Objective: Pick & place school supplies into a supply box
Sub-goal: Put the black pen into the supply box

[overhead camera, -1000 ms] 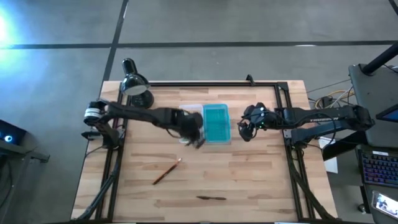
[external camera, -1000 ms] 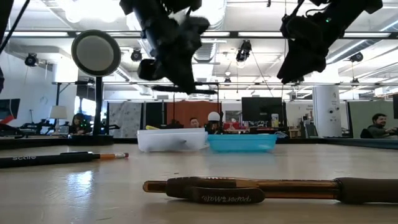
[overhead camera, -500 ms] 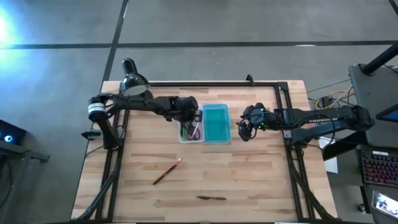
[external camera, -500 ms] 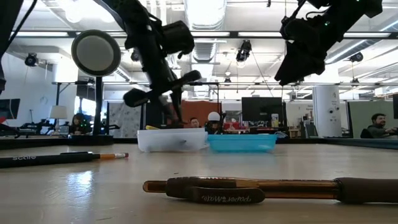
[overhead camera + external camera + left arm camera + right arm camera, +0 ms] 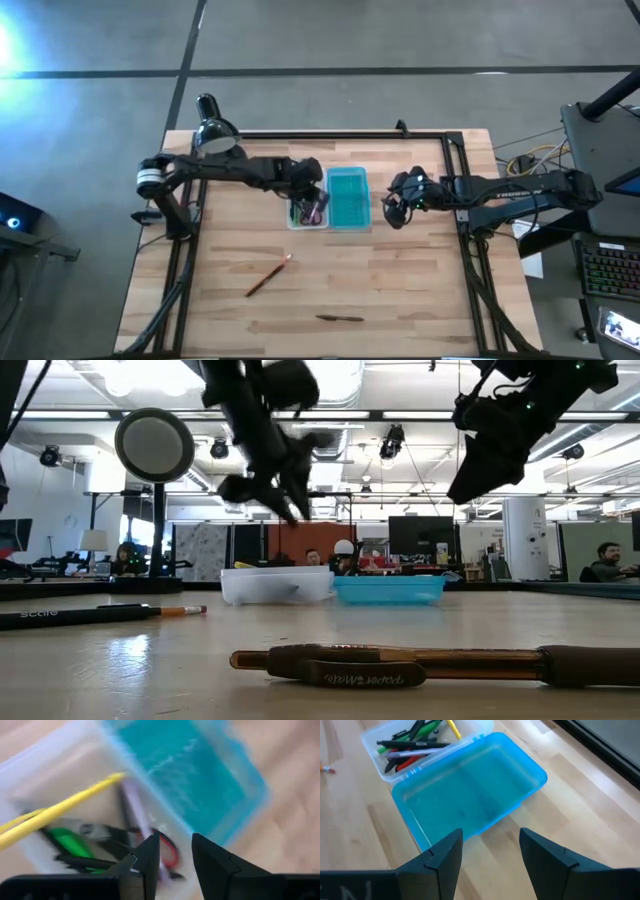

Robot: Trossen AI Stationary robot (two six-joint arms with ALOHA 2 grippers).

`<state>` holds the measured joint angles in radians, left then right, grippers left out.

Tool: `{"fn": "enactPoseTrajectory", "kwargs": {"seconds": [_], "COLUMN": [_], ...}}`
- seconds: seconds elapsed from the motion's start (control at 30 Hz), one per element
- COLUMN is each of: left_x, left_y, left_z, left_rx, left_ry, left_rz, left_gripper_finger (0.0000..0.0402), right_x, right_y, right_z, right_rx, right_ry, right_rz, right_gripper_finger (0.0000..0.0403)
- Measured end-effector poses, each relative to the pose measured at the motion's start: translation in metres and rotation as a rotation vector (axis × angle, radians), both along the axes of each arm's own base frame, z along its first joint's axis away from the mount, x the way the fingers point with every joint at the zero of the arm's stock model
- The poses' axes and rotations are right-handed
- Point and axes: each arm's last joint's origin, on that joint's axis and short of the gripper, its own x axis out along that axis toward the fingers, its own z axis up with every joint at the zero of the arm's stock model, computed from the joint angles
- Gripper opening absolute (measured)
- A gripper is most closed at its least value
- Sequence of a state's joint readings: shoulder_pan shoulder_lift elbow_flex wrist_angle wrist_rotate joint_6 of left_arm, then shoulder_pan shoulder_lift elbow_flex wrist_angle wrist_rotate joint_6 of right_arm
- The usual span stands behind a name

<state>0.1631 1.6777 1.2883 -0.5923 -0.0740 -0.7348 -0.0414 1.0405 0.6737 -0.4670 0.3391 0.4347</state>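
The supply box lies open at the table's middle, its clear tray half (image 5: pixel 306 211) joined to its teal lid half (image 5: pixel 348 198). In the tray (image 5: pixel 65 785) lie a yellow pencil (image 5: pixel 60 810), a green pen (image 5: pixel 70 841), a lilac pen (image 5: pixel 136 802), dark pens and red-handled scissors (image 5: pixel 169 854). My left gripper (image 5: pixel 313 186) hangs open over the tray's far end (image 5: pixel 175 855), nothing between its fingers. My right gripper (image 5: pixel 392 211) hovers open to the right of the teal lid (image 5: pixel 470 805). A pencil (image 5: pixel 268 275) and a dark brown pen (image 5: pixel 340 318) lie flat on the table nearer the front.
A black desk lamp (image 5: pixel 215 138) stands at the far left corner and rises at the left in the low view (image 5: pixel 153 446). The dark brown pen (image 5: pixel 420 663) lies close to the front edge. Bare wood stretches to the right of the box and along the front.
My left gripper has opened and let go of a dark pen that it held level above the tray. The pen tipped, one end down, and dropped into the tray. The gripper has also shifted a little toward the table's far edge.
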Motion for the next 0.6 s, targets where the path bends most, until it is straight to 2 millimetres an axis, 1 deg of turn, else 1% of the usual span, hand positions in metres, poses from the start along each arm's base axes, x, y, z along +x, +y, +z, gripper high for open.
{"fn": "enactPoseTrajectory", "kwargs": {"seconds": [0.1,0.2,0.3,0.43,0.6], "left_x": [0.0,-0.004,-0.015,-0.029,-0.037], "left_y": [-0.024,-0.049,-0.076,-0.107,-0.133], "left_z": [0.01,0.009,0.003,0.0,-0.001], "left_rx": [0.053,0.05,0.025,-0.008,-0.036], "left_ry": [0.03,0.09,0.21,0.324,0.336], "left_rz": [-0.155,-0.235,-0.296,-0.3,-0.271], "left_gripper_finger": [0.0098,0.0098,0.0098,0.0098,0.0098], "right_x": [-0.001,-0.002,-0.003,-0.003,-0.002], "right_y": [0.0,0.001,0.002,0.002,0.002], "right_z": [-0.004,-0.007,-0.009,-0.009,-0.009], "right_rx": [0.007,0.015,0.025,0.025,0.025], "right_ry": [0.012,0.02,0.027,0.026,0.018], "right_rz": [0.004,0.01,0.022,0.026,0.029], "right_gripper_finger": [0.0187,0.0187,0.0187,0.0187,0.0187]}}
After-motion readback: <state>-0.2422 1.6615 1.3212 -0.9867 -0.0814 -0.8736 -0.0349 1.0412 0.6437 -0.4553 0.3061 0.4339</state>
